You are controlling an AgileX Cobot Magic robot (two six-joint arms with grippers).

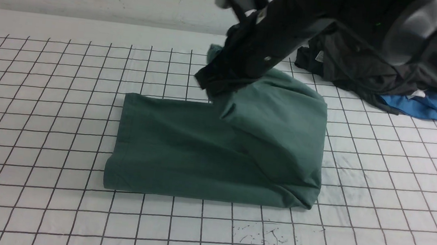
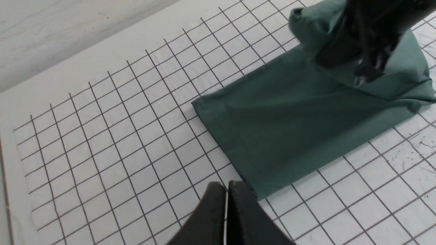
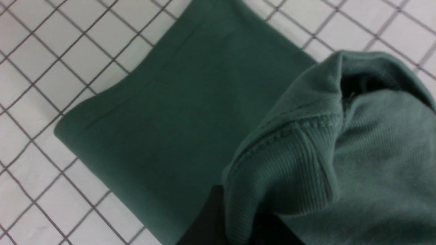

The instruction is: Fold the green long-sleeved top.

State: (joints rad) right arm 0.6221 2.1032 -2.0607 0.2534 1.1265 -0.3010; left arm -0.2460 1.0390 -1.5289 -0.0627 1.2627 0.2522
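1. Near edge. The white gridded mat [image 1: 38,118] covers the table. Loose pen marks [image 1: 263,236] lie on it, right of centre, just in front of the garment.

2. Left gripper [image 2: 226,192]. The jaws are pressed together with only a thin seam between them, and nothing is in them. In the left wrist view the tips sit close to the near hem corner of the garment. They are off the cloth.

3. Task item. The green long-sleeved top [image 1: 198,153] lies at the centre of the mat, folded into a broad band running left to right. The stitched hem [image 1: 124,136] forms its left end and lies flat. The near long edge is straight. The right end is rounded and bulky where the cloth doubles over.

4. Right gripper [image 1: 217,80]. The right arm reaches in from the upper right. Its jaws are clamped on the far right part of the top and hold that part up off the mat, so the cloth slopes down from the grip to the flat layer below. In the right wrist view a ribbed band [image 3: 289,163] of the top drapes over the dark fingers. Whether it is a cuff or the neck cannot be told.

5. Far right. A dark charcoal garment [image 1: 356,72] lies crumpled behind the arm, with a bright blue garment [image 1: 430,107] touching its right side. Both are apart from the green top.
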